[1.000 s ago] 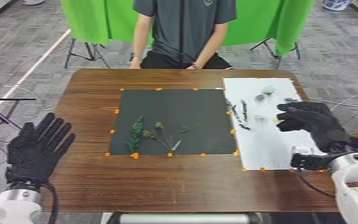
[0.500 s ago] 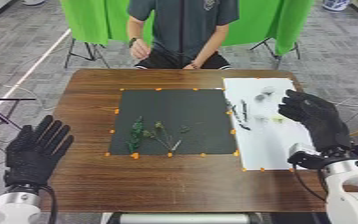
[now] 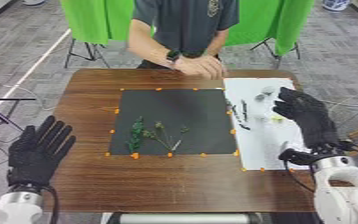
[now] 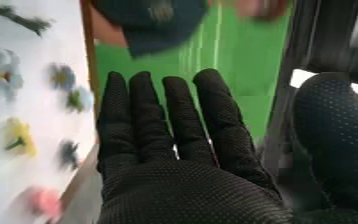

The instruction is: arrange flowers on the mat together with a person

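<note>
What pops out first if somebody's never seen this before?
Probably the two big black-gloved robot hands: the left hand at the table's left side, the right hand over the white sheet. Then the bright green cloth behind the person. Up close, a yellow flower and a pink flower glow on the white sheet.
</note>
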Controlling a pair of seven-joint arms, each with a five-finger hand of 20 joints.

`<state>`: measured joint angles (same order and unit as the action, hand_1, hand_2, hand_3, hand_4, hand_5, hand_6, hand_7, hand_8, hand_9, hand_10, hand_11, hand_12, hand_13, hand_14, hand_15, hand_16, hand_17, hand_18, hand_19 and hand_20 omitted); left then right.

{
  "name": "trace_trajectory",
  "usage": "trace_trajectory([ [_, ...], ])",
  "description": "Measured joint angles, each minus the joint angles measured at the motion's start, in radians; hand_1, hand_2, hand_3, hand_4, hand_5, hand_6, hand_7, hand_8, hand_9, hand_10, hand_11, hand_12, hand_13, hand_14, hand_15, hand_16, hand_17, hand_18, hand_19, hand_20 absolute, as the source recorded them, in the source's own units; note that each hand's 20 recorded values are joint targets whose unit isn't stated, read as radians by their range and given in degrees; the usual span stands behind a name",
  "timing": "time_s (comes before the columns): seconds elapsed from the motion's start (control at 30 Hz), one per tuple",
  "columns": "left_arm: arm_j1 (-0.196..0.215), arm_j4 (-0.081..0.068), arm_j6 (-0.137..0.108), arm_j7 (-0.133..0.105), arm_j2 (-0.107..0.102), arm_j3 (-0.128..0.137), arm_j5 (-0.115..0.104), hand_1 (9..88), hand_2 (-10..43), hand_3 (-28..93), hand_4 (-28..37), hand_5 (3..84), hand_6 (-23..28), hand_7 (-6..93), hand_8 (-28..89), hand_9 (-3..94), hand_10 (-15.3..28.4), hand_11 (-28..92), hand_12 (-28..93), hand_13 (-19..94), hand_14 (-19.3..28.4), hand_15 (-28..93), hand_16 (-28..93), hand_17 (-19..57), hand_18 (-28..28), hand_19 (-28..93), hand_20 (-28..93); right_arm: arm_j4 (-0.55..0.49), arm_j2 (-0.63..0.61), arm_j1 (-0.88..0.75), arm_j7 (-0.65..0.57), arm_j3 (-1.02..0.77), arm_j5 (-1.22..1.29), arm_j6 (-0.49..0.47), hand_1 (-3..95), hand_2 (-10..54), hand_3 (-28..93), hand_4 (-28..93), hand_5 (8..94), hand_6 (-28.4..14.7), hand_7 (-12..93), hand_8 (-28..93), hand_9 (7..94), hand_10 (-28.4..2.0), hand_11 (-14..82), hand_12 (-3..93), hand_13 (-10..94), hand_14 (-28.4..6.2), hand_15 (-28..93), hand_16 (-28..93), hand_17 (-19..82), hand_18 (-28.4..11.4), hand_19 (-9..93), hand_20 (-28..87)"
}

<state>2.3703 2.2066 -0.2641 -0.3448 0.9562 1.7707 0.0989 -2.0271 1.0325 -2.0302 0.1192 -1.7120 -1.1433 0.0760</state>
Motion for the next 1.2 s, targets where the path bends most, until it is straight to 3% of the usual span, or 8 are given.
trace_trajectory([
  [0.1, -0.018, -0.009, 0.0, 0.003, -0.01, -0.004, 0.0, 30.2, 9.7, 73, -28.1, 44.4, 6.9, 10.5, -9, 39.4, 13.0, 13, 9, 31, 12.7, 16, -3, -1.8, 12.5, 25, 12, 0.028, 0.025, -0.002, 0.019, -0.091, -0.094, -0.147, 20.4, -1.9, 85, -24, 40.0, -6.5, 20, -14, 37.3, -15.0, 12.6, 15.1, 30, -14.9, 23, 15, 11, -17.1, 42, 13],
  [0.27, -0.044, -0.02, 0.0, 0.011, -0.019, -0.008, 0.003, 30.1, 9.7, 73, -28.1, 44.3, 6.8, 10.5, -9, 39.4, 13.0, 14, 9, 31, 12.7, 16, -3, -1.8, 12.5, 25, 12, 0.081, 0.103, -0.005, 0.053, -0.211, -0.132, -0.186, 20.7, -4.1, 85, -24, 38.7, -6.4, 19, -14, 36.8, -14.6, 11.8, 15.2, 30, -14.8, 21, 16, 11, -17.0, 41, 13],
  [0.53, -0.067, -0.037, 0.001, 0.025, -0.03, -0.011, 0.014, 30.2, 9.8, 73, -28.2, 44.2, 6.7, 10.5, -9, 39.4, 13.0, 13, 9, 31, 12.7, 16, -3, -1.8, 12.5, 24, 12, 0.104, 0.175, -0.023, 0.057, -0.286, -0.184, -0.329, 20.9, -4.3, 84, -24, 38.4, -6.5, 19, -13, 36.4, -14.6, 11.6, 15.6, 30, -14.8, 20, 17, 11, -16.9, 40, 14],
  [0.9, -0.074, -0.041, 0.001, 0.04, -0.041, -0.001, 0.041, 29.8, 10.1, 73, -28.2, 44.2, 6.8, 10.3, -9, 39.4, 13.0, 13, 9, 31, 12.7, 16, -3, -1.9, 12.5, 24, 12, 0.138, 0.284, -0.013, 0.09, -0.421, -0.28, -0.545, 20.9, -4.4, 85, -24, 38.4, -6.7, 19, -13, 35.5, -14.9, 11.3, 15.8, 29, -15.1, 21, 18, 11, -17.0, 40, 14],
  [1.03, -0.073, -0.04, 0.001, 0.04, -0.041, 0.002, 0.044, 29.9, 10.1, 73, -28.2, 44.2, 6.8, 10.3, -9, 39.4, 13.0, 13, 9, 31, 12.7, 16, -3, -1.9, 12.6, 25, 13, 0.106, 0.258, -0.03, 0.038, -0.357, -0.206, -0.473, 20.9, -4.4, 85, -24, 38.2, -6.8, 19, -13, 35.3, -15.2, 11.3, 15.9, 29, -15.1, 21, 18, 11, -17.0, 40, 15],
  [1.2, -0.071, -0.04, 0.001, 0.04, -0.041, 0.001, 0.044, 29.8, 10.1, 73, -28.2, 44.2, 6.8, 10.3, -9, 39.5, 13.0, 13, 9, 31, 12.8, 16, -3, -1.9, 12.6, 25, 12, 0.09, 0.06, -0.015, -0.009, -0.04, 0.002, -0.11, 19.9, -1.5, 85, -25, 36.4, -7.4, 19, -13, 33.8, -16.2, 11.2, 15.8, 28, -15.2, 21, 17, 10, -17.6, 42, 15],
])
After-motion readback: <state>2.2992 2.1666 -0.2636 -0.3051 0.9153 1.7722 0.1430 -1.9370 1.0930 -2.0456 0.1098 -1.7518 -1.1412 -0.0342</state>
